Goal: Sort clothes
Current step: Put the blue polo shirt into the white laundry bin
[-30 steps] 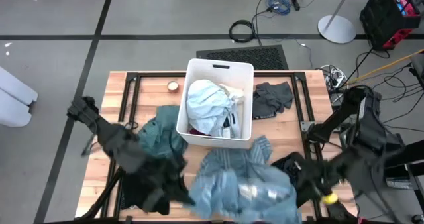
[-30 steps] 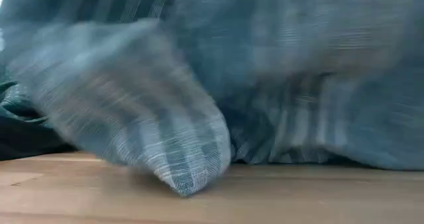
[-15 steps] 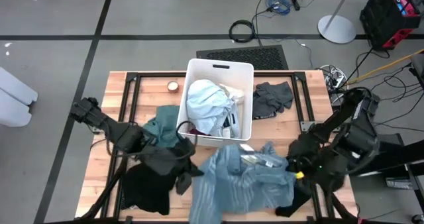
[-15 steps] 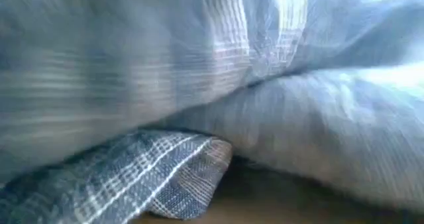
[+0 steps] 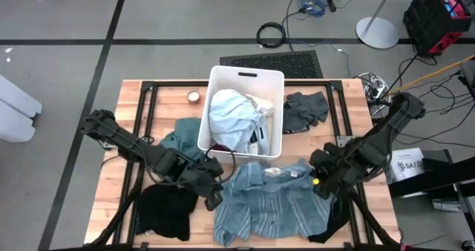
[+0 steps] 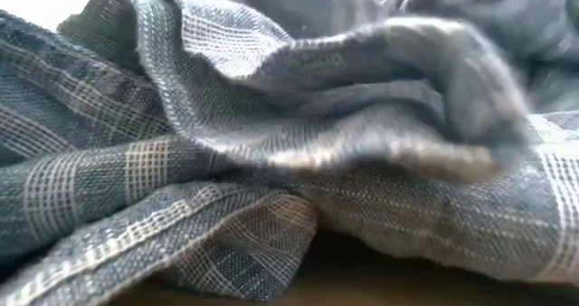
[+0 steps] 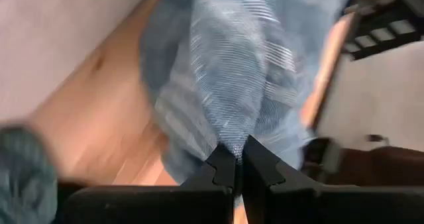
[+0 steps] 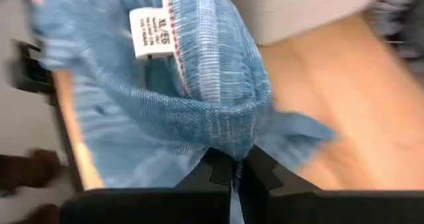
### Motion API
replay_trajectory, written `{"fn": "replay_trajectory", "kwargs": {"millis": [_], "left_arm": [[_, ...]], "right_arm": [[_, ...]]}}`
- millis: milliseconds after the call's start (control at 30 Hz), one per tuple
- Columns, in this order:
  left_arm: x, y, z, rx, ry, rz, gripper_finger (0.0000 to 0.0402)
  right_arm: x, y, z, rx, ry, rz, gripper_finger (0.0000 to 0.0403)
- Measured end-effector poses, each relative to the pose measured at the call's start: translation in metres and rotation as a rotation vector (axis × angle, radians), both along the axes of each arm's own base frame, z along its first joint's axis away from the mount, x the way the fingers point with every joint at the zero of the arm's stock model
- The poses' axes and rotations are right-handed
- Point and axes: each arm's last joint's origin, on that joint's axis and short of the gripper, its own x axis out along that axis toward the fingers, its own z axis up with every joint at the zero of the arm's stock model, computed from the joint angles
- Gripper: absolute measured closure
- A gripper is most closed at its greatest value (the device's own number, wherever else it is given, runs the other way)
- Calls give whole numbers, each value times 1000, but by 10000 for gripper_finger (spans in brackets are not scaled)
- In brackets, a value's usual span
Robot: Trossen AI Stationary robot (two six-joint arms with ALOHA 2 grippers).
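Bin: a white rectangular plastic bin (image 5: 276, 79) is sitting at the middle of the wooden surface (image 5: 167, 93), toward its far edge.
Bin contents: a light blue garment (image 5: 231, 116) is bulging up inside it, with white fabric (image 5: 261, 104) beside it and a bit of dark and reddish cloth (image 5: 223, 146) peeking out at the near wall.
Left jaws: my left gripper (image 5: 213, 201) is raised well above the surface at the left edge of the blue-white striped shirt (image 5: 271, 205). In my left wrist view my jaws are pressed together with a fold of the striped shirt (image 7: 225, 71) pinched between the fingertips (image 7: 222, 166).
Right jaws: my right gripper (image 5: 318, 186) is at the shirt's right edge, near its collar. In my right wrist view my jaws are closed tight on a bunched fold of the striped shirt (image 8: 199, 98), just below its white size label (image 8: 150, 30).
Striped shirt: it is lying spread on the near part of the surface, just in front of the bin, stretched between my two grippers. In the low view its plaid-like weave (image 6: 226, 188) is filling the whole picture.
Other clothes: a teal garment (image 5: 182, 142) is lying to the left of the bin, partly under my left arm. A black garment (image 5: 165, 212) is lying at the near left. A dark grey garment (image 5: 304, 110) is lying right of the bin.
Small item: a small round object (image 5: 194, 96) is resting on the surface just left of the bin.
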Motion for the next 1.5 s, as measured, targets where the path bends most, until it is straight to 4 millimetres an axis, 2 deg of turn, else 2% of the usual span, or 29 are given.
{"fn": "replay_trajectory", "kwargs": {"millis": [67,167,267,400,533,667,800,967,1167,1333,1500], "left_arm": [[-1,1,-14,-14,31,36,391],[0,-6,-26,-65,-12,50,391],[0,-14,-35,-112,-33,50,391],[0,-20,-40,-138,-19,65,391],[3,-25,-47,-196,27,19,391],[7,-28,-53,-301,94,21,391],[13,-32,-54,-343,64,-5,371],[17,-33,-53,-371,42,-66,303],[17,-30,-49,-406,60,-100,228],[16,-30,-33,-423,7,-121,213],[8,-22,-12,-378,-93,-101,213]], "right_arm": [[4,6,-15,57,-70,30,403],[12,23,-39,170,-112,109,403],[17,36,-59,262,-81,151,403],[18,48,-76,299,16,159,403],[22,55,-87,340,103,193,403],[26,60,-89,403,131,225,403],[28,61,-91,437,143,187,392],[29,63,-90,419,109,261,343],[22,73,-87,324,29,515,251],[16,78,-88,242,2,669,198],[18,79,-96,154,5,722,175]]}}
